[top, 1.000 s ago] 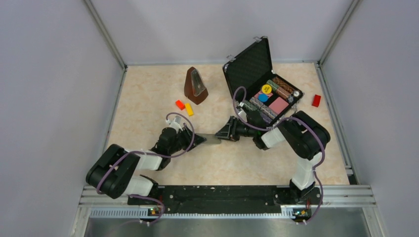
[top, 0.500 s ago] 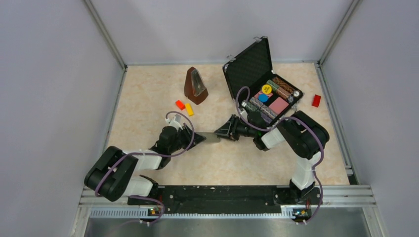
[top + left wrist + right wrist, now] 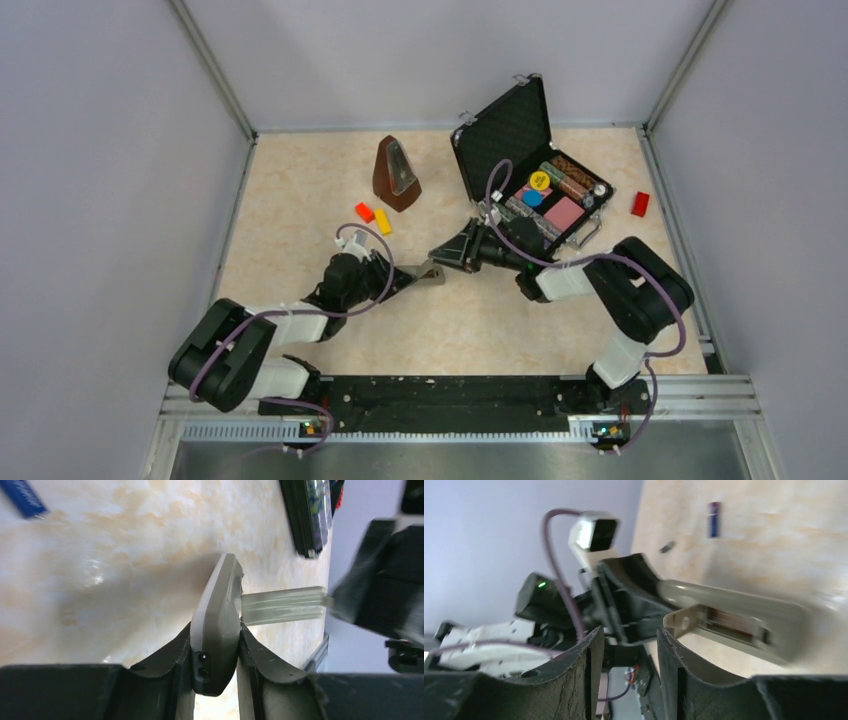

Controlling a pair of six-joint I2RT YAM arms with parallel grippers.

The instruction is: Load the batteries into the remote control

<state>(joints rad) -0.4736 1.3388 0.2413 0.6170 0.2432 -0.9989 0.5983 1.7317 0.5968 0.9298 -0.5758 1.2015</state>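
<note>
Left gripper (image 3: 216, 640): pinched on remote control (image 3: 220, 595), held on edge, likely to present its open battery bay (image 3: 729, 625). Right gripper (image 3: 628, 630): jaws parted, empty, just short of that bay. Bluish battery (image 3: 714, 519): loose on tabletop (image 3: 774, 540) beyond the right fingertips, not yet loaded.

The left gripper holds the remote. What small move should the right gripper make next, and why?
Probably shift the right gripper sideways so the loose cover comes between its open fingers, then close. The left gripper clamps the remote on edge, the cover juts out beside one fingertip, not between them, and a battery lies on the table.
</note>
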